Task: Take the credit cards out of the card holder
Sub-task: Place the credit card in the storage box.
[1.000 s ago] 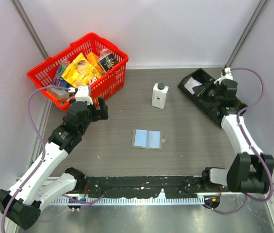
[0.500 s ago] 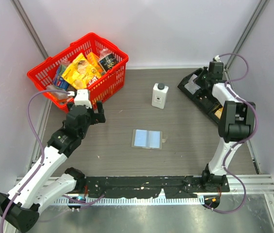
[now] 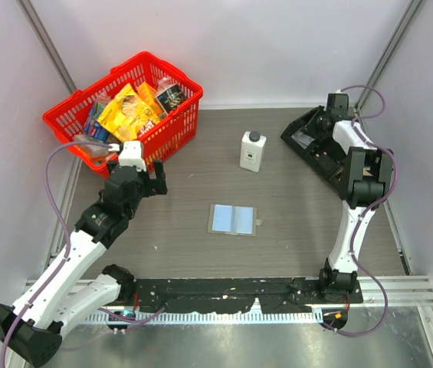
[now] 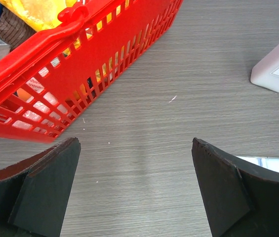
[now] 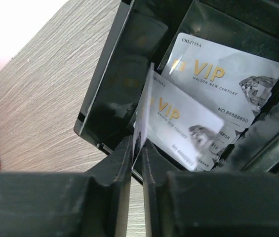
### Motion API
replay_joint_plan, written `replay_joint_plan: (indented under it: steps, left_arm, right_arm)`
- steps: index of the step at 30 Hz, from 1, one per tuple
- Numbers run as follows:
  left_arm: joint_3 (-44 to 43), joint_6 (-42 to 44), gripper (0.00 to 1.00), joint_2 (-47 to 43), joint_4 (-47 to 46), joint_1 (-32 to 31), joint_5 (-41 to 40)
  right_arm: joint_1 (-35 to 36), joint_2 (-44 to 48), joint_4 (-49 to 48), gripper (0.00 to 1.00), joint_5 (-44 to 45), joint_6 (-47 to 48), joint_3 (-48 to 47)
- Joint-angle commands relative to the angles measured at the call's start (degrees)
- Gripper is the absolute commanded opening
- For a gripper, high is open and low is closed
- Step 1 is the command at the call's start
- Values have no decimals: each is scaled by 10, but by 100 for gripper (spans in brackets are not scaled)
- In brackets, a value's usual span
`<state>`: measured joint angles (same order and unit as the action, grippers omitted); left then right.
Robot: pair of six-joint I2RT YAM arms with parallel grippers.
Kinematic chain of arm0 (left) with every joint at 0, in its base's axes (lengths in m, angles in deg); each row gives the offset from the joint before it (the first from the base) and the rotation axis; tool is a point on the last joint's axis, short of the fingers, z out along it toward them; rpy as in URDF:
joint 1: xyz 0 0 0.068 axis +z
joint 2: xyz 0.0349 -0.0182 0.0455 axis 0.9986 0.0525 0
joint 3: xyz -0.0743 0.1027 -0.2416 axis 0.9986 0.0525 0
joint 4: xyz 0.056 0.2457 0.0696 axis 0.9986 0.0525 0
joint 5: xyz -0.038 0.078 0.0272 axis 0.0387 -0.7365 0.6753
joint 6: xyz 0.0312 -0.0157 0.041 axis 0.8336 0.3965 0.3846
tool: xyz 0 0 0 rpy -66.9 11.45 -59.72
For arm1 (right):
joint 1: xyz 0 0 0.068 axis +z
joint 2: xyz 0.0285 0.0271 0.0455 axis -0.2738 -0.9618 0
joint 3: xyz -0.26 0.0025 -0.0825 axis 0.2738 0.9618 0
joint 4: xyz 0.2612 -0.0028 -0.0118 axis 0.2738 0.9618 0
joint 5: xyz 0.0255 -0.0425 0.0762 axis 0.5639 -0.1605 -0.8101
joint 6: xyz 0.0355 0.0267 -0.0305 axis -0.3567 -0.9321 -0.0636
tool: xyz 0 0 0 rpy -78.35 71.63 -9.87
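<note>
Grey wood-grain worktop [image 3: 201, 253], pale walls on three sides.

Holder [image 3: 233, 220]: flat and open mid-worktop, between the arms, long axis left to right. Two pale blue faces show in it, probably cards yet to come out.

Right gripper [image 5: 137, 148]: jaws nearly closed, pinching one white card [image 5: 143, 108] edge-on and upright above the end compartment of the black tray [image 5: 104, 94], far right. Whether the card touches the tray cannot be told. Several white VIP cards [image 5: 228, 79] lie overlapped in that compartment.

Left gripper [image 4: 135, 148]: jaws wide, holding nothing, just beside the red basket [image 3: 178, 123]. The holder lies to its right and nearer the bases; this arm is the closer of the two.

Bottle [image 3: 252, 151]: white, upright, beyond the holder, apart from it.

Step in hand, by judgement: dropping the pinched card into the tray, then a reach back to the holder.
</note>
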<state>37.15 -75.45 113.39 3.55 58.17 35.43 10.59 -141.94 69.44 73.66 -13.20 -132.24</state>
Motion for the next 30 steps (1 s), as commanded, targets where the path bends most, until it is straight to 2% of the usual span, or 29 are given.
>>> replay_joint_plan:
  steps: [1,5,9,17,21,22,25,30]
  left_arm:
    - [3,9,99,-3,-32,1,24]
    - [4,10,100,-4,-38,0,46]
    - [4,6,100,-1,-46,0,74]
    - [-16,-2,100,28,-43,-12,136]
    - [-43,-22,100,71,-15,-27,178]
    - [-49,-28,100,82,-7,-33,188]
    - [-68,-48,100,122,21,-53,206]
    - [-97,-88,99,188,57,-111,196]
  right_arm:
    - [-8,9,45,26,-2,5,-40]
    - [-8,55,74,40,44,29,-34]
    - [-8,103,112,48,74,69,-25]
    - [9,268,118,49,67,109,93]
    - [53,385,111,49,73,122,173]
    - [90,399,112,49,77,124,184]
    - [143,470,112,49,71,110,250]
    - [273,557,70,49,67,37,357]
